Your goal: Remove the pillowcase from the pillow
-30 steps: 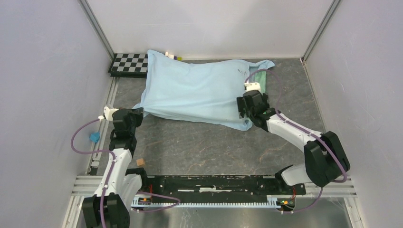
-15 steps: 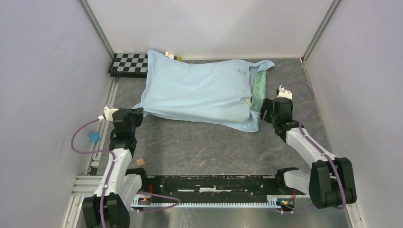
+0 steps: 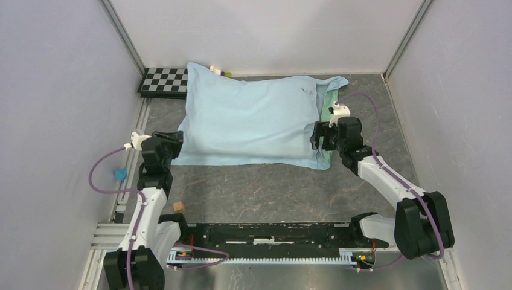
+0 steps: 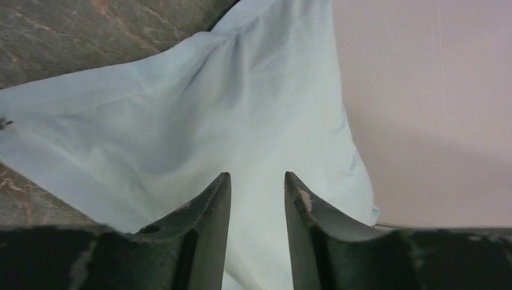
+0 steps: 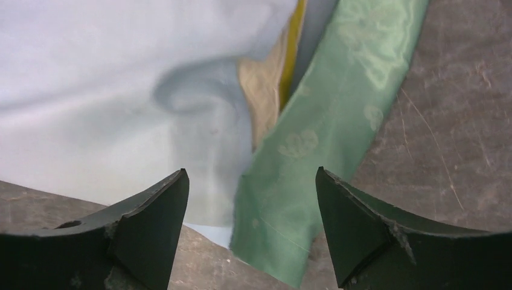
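Right gripper hangs wide open over the open end of the pillowcase, where the green flap and a cream corner of the pillow show, probably lining up a grab. Left gripper, jaws slightly parted, grips nothing at the opposite corner; the pillow lies mostly inside

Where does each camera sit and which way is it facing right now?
Top: above and behind the arm bases, looking down at the table; both arms show, left gripper and right gripper at the pillowcase's ends.
Left wrist: on the left arm, facing the pillowcase past its parted fingers.
Right wrist: on the right arm, facing the green flap and a sliver of pillow between wide-open fingers.
Shared: the pillowcase, in all three.
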### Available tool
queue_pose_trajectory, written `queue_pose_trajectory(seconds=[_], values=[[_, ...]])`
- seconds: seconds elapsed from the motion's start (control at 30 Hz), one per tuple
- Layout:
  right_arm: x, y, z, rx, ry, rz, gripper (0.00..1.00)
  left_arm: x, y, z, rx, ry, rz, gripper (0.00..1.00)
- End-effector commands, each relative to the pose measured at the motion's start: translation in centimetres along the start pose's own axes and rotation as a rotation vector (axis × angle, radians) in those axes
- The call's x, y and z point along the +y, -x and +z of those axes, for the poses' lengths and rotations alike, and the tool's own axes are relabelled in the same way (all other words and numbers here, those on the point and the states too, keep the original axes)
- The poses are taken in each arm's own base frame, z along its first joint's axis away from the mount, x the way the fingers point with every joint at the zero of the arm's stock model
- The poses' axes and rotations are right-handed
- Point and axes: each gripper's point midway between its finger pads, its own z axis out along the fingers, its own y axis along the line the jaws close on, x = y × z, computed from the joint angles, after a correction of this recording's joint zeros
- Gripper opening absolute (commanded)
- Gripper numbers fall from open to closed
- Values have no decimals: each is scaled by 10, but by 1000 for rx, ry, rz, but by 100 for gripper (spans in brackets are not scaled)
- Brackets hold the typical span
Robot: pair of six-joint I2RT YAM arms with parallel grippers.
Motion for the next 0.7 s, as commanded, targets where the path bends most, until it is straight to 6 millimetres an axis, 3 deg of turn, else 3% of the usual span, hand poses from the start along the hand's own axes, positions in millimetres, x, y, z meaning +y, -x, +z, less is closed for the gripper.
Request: queue_pose_trajectory(seconds=[0.0, 0.13, 0.27, 0.4, 0.53, 0.67], values=[[-18, -9, 1, 43, -98, -14, 78, -64, 3, -7, 49, -142, 148, 50], [-28, -10, -8, 0, -148, -5, 40, -100, -42, -17, 194, -217, 326, 56], [-40, -13, -24, -49, -208, 8, 2, -140, -89, -37, 268, -346, 461, 69], [-46, -13, -37, -67, -242, 19, 0, -170, -149, -45, 404, -448, 646, 77], [-44, -14, -46, -83, -229, 26, 0, -186, -214, -48, 550, -476, 916, 78], [-45, -19, -52, -78, -237, 32, 0, -208, -254, -49, 551, -525, 1128, 80]])
